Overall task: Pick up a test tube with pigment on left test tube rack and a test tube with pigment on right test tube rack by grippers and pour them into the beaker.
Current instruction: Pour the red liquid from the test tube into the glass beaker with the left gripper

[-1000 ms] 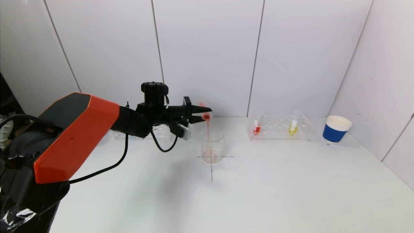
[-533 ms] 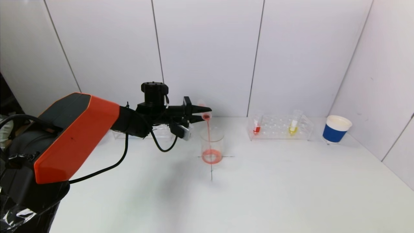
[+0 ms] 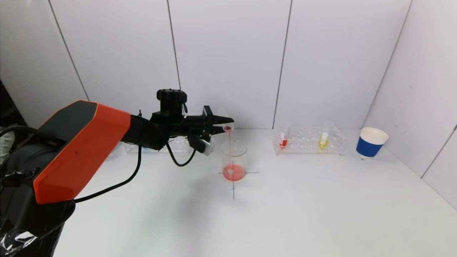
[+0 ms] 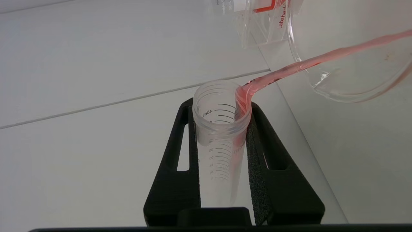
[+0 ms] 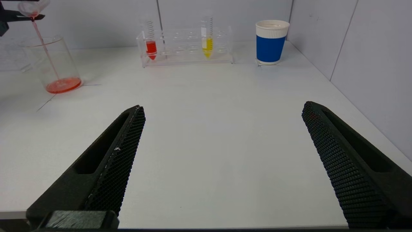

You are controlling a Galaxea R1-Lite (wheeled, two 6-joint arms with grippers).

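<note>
We see a beaker (image 3: 234, 160) in the middle of the table (image 3: 285, 214). A tube (image 3: 226, 125) is tipped right above it. To the right, near the back wall, sits a rack (image 3: 309, 141) with two tubes in it. A cup (image 3: 371, 142) stands just right of the rack.
</note>
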